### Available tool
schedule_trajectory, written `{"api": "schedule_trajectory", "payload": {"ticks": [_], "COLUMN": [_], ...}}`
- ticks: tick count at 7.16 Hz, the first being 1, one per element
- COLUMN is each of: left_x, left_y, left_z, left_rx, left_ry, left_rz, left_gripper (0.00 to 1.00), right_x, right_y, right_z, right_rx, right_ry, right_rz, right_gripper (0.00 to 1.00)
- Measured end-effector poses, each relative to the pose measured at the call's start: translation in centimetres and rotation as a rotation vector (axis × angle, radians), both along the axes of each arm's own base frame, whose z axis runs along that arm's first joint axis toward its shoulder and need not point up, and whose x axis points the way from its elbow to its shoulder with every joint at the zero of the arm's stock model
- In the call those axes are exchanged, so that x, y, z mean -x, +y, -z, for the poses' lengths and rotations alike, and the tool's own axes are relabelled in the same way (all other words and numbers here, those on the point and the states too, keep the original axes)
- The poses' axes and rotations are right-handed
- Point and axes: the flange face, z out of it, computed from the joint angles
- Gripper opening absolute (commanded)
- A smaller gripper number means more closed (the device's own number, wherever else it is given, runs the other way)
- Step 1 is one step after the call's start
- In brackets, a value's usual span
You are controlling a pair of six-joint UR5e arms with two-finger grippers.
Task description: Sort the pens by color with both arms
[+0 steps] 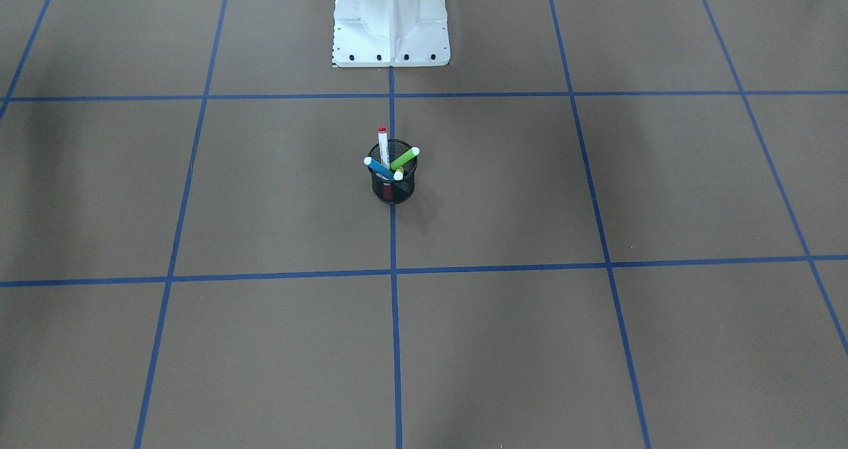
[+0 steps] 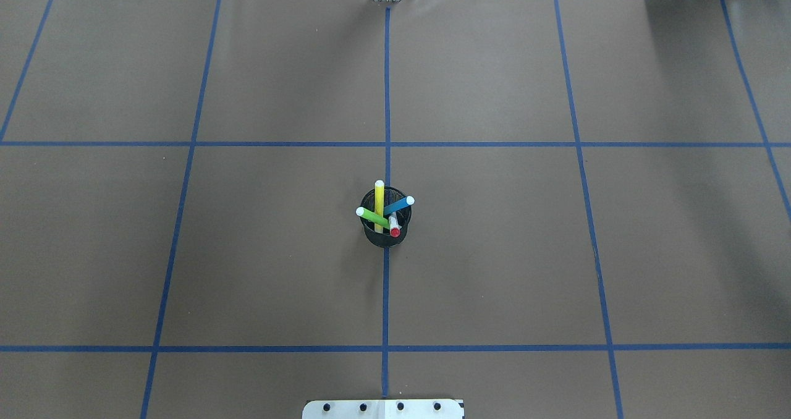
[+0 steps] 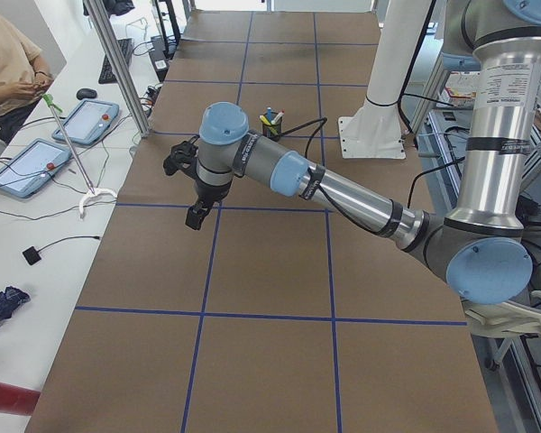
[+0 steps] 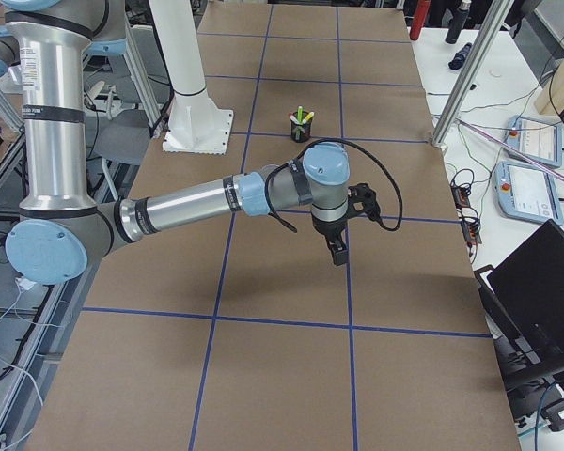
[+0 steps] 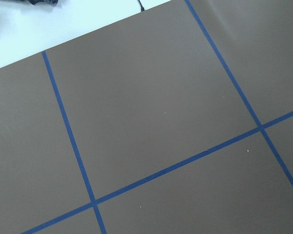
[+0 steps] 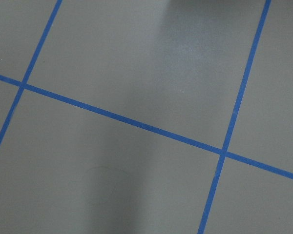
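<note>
closest thing is the left arm [image 3: 343, 194] in the left side view, stretched out low across the table [image 2: 494, 252]. its wrist is bent so the left gripper [image 3: 196, 216] points down over one of the blue tape lines [image 2: 387, 97], near the table's far edge from the robot. that gripper only shows up in this side view, but the fingers are wide open and haven't got hold of anything.

same deal on the other end. the right arm [image 4: 188, 207] reaches out the same way and the right gripper [image 4: 337, 252] hangs tip down above the table beside a tape line. it's wide open and empty too. both wrist cams show just brown table and blue tape, no fingers in view.

all four pens are in the black mesh cup [image 2: 386, 237], which stands upright right on the centre tape line, in the middle row of the grid, well apart from both grippers. they fan out from the cup:
- the yellow pen [image 2: 379, 206] leans away from the robot
- the green pen [image 2: 372, 216] tips toward the robot's left
- the blue pen [image 2: 398, 206] tips toward its right
- the white pen with red ends [image 2: 393, 224] leans back toward the robot

the white pedestal base [image 1: 391, 25] is bolted on the same centre line, on the robot's side of the cup. an operator [image 3: 9, 63] sits at a side desk beyond the far edge.
</note>
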Motion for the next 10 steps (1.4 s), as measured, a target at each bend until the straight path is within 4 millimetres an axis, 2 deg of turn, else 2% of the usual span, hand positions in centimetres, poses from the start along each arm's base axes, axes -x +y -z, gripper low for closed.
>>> {"api": "schedule_trajectory", "payload": {"ticks": [1, 2, 4, 5, 8, 9, 10], "left_x": [-0.4, -2.2, -7.5, -9.5, -16.3, -18.8, -21.0], "left_y": [0.1, 0.1, 0.3, 0.3, -0.1, -0.2, -0.4], "left_z": [0.7, 1.5, 3.6, 4.6, 6.6, 7.3, 8.3], "left_rx": [-0.029, -0.02, 0.033, 0.059, 0.196, 0.229, 0.25], "left_ry": [0.019, 0.053, 0.114, 0.138, 0.176, 0.164, 0.147], "left_rz": [0.002, -0.004, -0.011, 0.014, 0.073, 0.098, 0.113], "left_gripper": [1.0, 1.0, 1.0, 1.0, 1.0, 1.0, 1.0], "right_x": [0.4, 0.9, 2.0, 3.4, 9.5, 11.9, 15.2], "right_y": [-0.9, -1.8, -2.5, -2.8, -3.7, -4.0, -4.3], "right_z": [1.5, 3.1, 5.0, 6.0, 9.6, 10.9, 12.7], "right_rx": [-0.009, -0.028, -0.045, -0.021, 0.102, 0.142, 0.18], "right_ry": [-0.013, -0.023, -0.056, -0.088, -0.139, -0.144, -0.143], "right_rz": [-0.022, -0.031, -0.021, -0.019, -0.107, -0.141, -0.173], "right_gripper": [1.0, 1.0, 1.0, 1.0, 1.0, 1.0, 1.0]}}
